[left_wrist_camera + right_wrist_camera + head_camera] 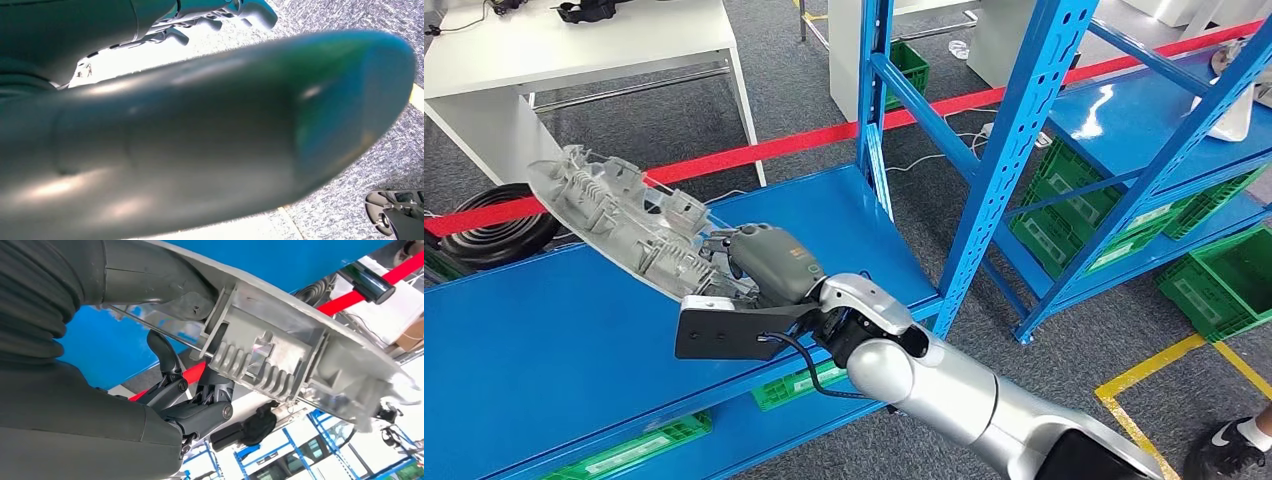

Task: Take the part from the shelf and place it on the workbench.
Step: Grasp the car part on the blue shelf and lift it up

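The part (624, 215) is a round grey plastic wheel cover with ribs and fins. It is tilted, its far edge raised above the blue shelf board (544, 350). My right hand (769, 262) grips its near edge. In the right wrist view the thick thumb (150, 280) lies on one face of the part (280, 360) and the dark fingers (170, 370) press the other. My left hand (200, 150) hangs over the grey carpet, its thumb large in the left wrist view, its fingers (240, 10) apart from the thumb and holding nothing.
A white workbench (574, 40) stands at the far left beyond a red barrier tape (824, 140). Blue shelf uprights (1014, 150) rise right of my arm. Green crates (1224, 280) sit at the right, a black hose coil (494, 225) at the left, a person's shoe (1224, 445) at the bottom right.
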`<state>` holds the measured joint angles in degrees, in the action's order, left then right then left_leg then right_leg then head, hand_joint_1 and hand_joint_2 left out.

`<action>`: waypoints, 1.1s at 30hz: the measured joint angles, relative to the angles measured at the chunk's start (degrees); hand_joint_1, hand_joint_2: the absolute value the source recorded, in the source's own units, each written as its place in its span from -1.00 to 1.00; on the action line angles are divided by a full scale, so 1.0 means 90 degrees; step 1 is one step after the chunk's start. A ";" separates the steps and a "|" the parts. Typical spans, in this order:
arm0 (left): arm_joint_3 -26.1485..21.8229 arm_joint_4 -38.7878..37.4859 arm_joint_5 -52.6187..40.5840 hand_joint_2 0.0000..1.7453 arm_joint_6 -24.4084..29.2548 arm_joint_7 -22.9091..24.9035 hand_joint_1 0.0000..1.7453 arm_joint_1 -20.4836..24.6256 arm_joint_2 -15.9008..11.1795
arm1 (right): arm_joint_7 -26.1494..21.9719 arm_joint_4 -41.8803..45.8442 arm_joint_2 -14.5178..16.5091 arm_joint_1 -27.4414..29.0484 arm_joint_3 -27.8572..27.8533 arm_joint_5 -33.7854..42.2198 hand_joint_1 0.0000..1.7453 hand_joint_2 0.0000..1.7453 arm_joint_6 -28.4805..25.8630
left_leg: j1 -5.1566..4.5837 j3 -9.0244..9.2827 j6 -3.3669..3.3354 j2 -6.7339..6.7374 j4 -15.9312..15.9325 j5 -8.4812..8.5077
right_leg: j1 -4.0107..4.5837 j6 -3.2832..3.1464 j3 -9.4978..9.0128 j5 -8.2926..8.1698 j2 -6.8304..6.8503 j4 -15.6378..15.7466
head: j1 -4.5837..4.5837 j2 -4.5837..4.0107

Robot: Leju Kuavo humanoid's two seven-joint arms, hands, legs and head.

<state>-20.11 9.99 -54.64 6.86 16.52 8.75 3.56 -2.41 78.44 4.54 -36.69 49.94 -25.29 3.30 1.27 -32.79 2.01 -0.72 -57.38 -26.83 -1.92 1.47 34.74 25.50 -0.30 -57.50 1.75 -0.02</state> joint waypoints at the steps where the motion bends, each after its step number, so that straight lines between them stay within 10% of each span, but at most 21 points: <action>1: -0.0013 0.0000 0.0000 -1.00 0.0000 0.0000 -1.00 0.0000 0.0000 | -0.0012 0.0005 -0.0007 0.0006 0.0001 -0.0003 1.00 1.00 -0.0016 | 0.0000 0.0000 0.0000 0.0000 0.0000 0.0000 | 0.0000 0.0000 0.0000 0.0000 0.0000 0.0000 | -0.0001 0.0000; 20: -0.0086 0.0000 -0.0063 -1.00 0.0053 -0.0108 -1.00 -0.0011 0.0000 | -0.0200 0.0352 -0.0071 0.0085 0.0109 -0.0619 1.00 1.00 -0.0752 | 0.0000 -0.0003 0.0000 0.0000 0.0000 0.0000 | 0.0000 0.0000 0.0001 0.0000 0.0001 -0.0002 | -0.0002 0.0000; 24: -0.0106 0.0000 -0.0078 1.00 0.0056 -0.0136 -1.00 -0.0011 0.0000 | -0.0272 0.0579 -0.0081 0.0090 0.0115 -0.0807 1.00 1.00 -0.0957 | 0.0000 -0.0003 0.0000 0.0000 0.0000 -0.0001 | 0.0000 0.0000 0.0002 0.0001 0.0001 -0.0001 | -0.0002 0.0000; 33: -0.0169 0.0000 -0.0106 1.00 0.0066 -0.0200 -1.00 -0.0014 0.0010 | -0.0419 0.0968 -0.0111 0.0167 0.0227 -0.1383 1.00 1.00 -0.1313 | 0.0000 -0.0005 0.0000 -0.0001 0.0000 0.0000 | 0.0000 0.0000 0.0002 0.0001 0.0003 -0.0001 | -0.0001 0.0000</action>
<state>-21.64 9.99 -55.60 7.45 14.73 8.62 3.66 -6.19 87.15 3.54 -35.18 51.98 -37.74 -8.52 1.27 -32.83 2.00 -0.73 -57.38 -26.83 -1.92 1.47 34.76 25.51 -0.27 -57.52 1.74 -0.02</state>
